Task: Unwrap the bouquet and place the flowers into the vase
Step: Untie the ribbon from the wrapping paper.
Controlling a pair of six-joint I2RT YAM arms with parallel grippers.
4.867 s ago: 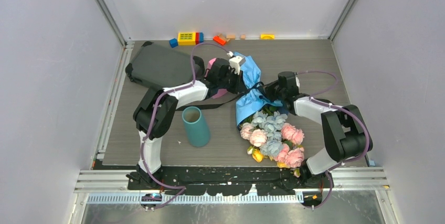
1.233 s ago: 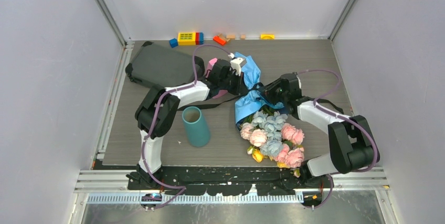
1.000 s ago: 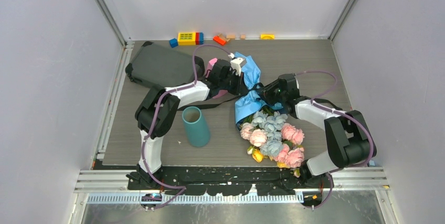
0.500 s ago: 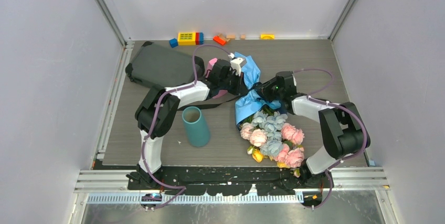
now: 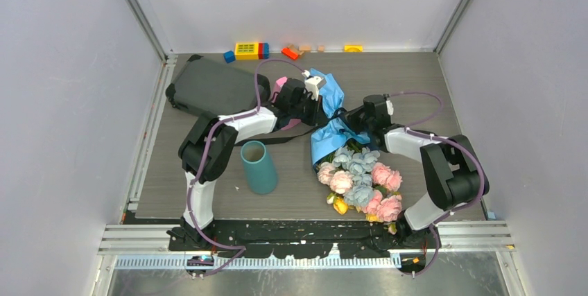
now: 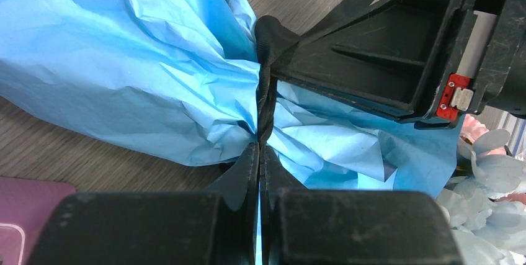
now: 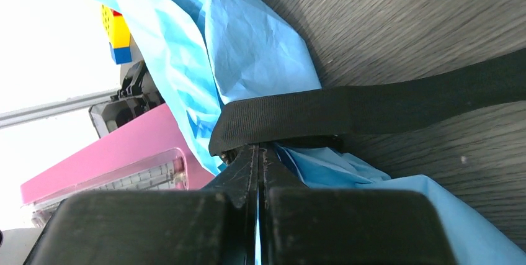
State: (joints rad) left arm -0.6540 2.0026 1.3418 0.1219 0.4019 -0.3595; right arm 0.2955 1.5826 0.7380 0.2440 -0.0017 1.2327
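The bouquet lies on the table right of centre, its blue paper wrap (image 5: 327, 136) pointing away and the pink, pale blue and yellow flowers (image 5: 360, 179) toward the near edge. A black ribbon (image 6: 265, 94) cinches the paper. My left gripper (image 6: 259, 148) is shut on the twisted ribbon at the wrap's waist. My right gripper (image 7: 259, 148) meets the waist from the other side, shut with its tips at the lower edge of the flat black ribbon (image 7: 372, 107). The teal vase (image 5: 258, 167) stands upright left of the bouquet, apart from both grippers.
A pink metronome (image 7: 105, 159) sits just left of the wrap, under my left wrist. A black case (image 5: 211, 88) lies at the back left. Small toy blocks (image 5: 249, 50) line the back edge. A loose ribbon end (image 5: 270, 141) trails toward the vase.
My right gripper's jaws have closed at the ribbon, and its wrist has shifted slightly. The left gripper has stayed shut in place. Bouquet and vase have not moved.
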